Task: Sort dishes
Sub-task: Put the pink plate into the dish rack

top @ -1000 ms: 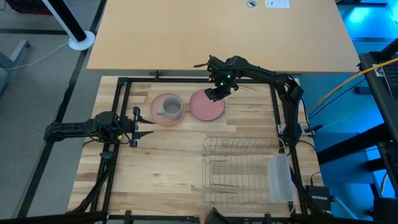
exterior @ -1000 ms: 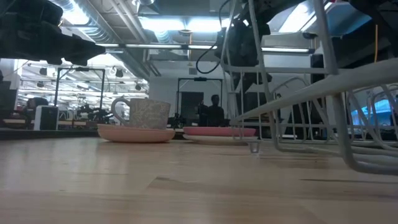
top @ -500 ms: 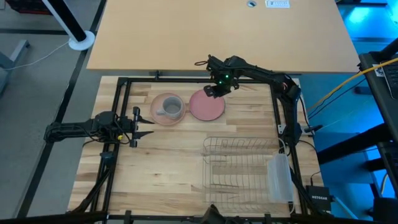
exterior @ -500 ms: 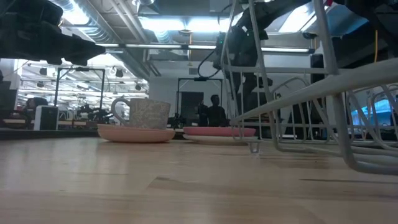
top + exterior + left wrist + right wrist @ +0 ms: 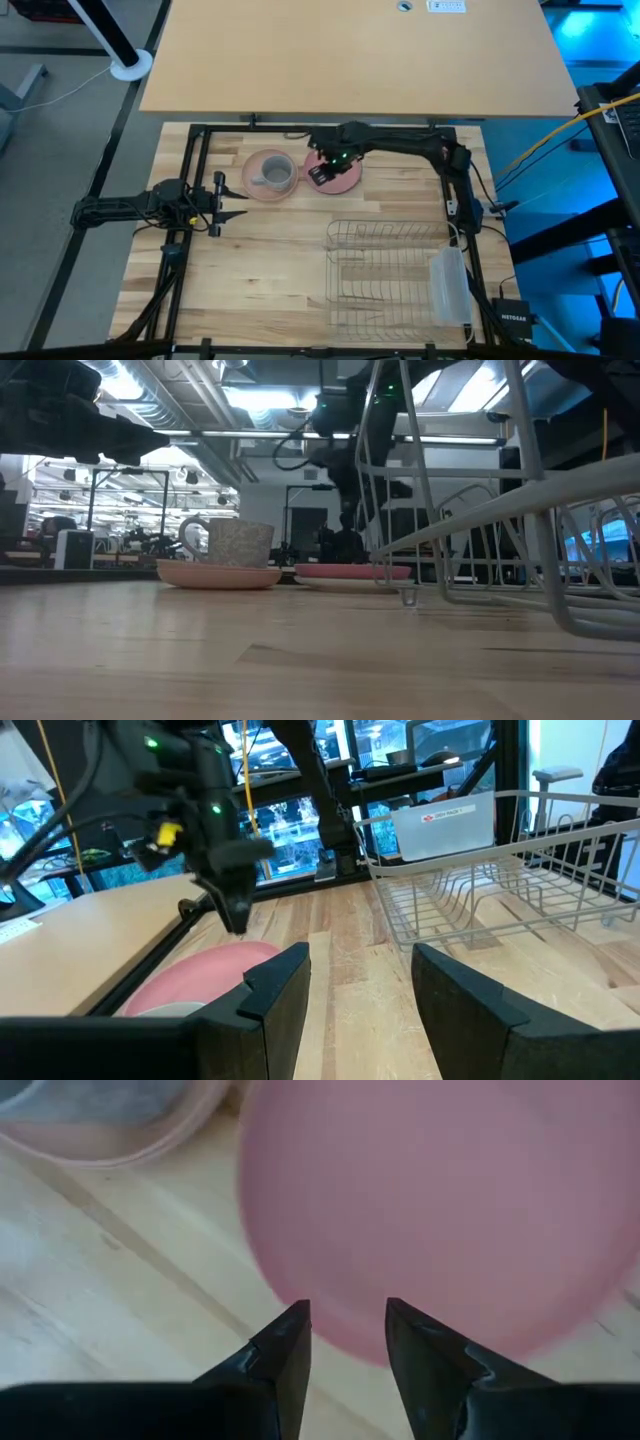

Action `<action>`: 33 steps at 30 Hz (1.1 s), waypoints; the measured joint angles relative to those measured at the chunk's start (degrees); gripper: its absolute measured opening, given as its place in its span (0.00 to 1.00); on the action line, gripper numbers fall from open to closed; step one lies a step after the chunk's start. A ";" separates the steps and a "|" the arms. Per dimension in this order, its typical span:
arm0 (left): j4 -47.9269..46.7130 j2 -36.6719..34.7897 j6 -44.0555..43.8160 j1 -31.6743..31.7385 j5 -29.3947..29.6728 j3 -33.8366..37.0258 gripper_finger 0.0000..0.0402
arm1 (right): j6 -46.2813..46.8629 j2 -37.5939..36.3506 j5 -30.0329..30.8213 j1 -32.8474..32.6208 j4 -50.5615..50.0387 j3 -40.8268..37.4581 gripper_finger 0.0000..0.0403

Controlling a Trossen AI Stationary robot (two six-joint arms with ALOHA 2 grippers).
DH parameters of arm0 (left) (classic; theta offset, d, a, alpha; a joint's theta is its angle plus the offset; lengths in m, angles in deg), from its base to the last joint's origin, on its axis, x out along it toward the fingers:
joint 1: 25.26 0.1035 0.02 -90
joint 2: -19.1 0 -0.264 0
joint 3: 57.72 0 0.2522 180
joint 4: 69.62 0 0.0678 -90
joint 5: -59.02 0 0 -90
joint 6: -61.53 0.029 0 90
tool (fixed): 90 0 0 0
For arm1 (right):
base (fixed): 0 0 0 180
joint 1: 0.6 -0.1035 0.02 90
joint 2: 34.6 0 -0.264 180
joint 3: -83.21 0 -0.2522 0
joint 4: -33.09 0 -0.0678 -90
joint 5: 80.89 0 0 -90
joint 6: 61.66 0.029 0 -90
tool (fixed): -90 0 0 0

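Observation:
A grey mug [image 5: 272, 174] stands on a salmon-pink plate [image 5: 262, 187] at the table's far middle. Beside it, to the right, a second pink plate [image 5: 346, 178] lies flat on the wood. My right gripper [image 5: 347, 1325] hovers open above this second plate's left rim [image 5: 330, 1342], fingers pointing steeply down, one on each side of the rim line and apart from it; in the high view the right gripper [image 5: 319, 175] covers part of the plate. My left gripper [image 5: 360, 975] waits open and level at the table's left edge [image 5: 222, 193].
A wire rack [image 5: 385, 272] stands on the near right of the table, with a translucent plastic tray [image 5: 449, 284] at its right side. A black frame [image 5: 195, 150] borders the table. Bare wood lies between my left gripper and the rack.
My right gripper has swung from the second plate's far side toward the table's left and near edge, sinking a little and turning as it went. It now hangs over that plate's left rim. The plates and the mug have stayed put.

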 joint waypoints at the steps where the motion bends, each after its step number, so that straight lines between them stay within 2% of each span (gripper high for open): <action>1: 0.00 0.01 -0.01 0.00 0.00 -0.01 0.42 | -0.11 0.58 0.50 -0.68 1.34 0.00 0.34; 10: 0.00 0.00 -0.02 0.00 0.00 -0.01 0.42 | -1.44 4.85 3.24 -4.67 12.46 0.00 0.34; 16: 0.00 -0.01 0.00 0.00 0.00 0.00 0.42 | -1.46 7.07 8.02 -5.49 11.44 0.00 0.34; 33: 0.00 -0.01 -0.01 0.00 0.00 -0.01 0.42 | -1.48 8.32 8.75 -6.66 11.73 -0.02 0.34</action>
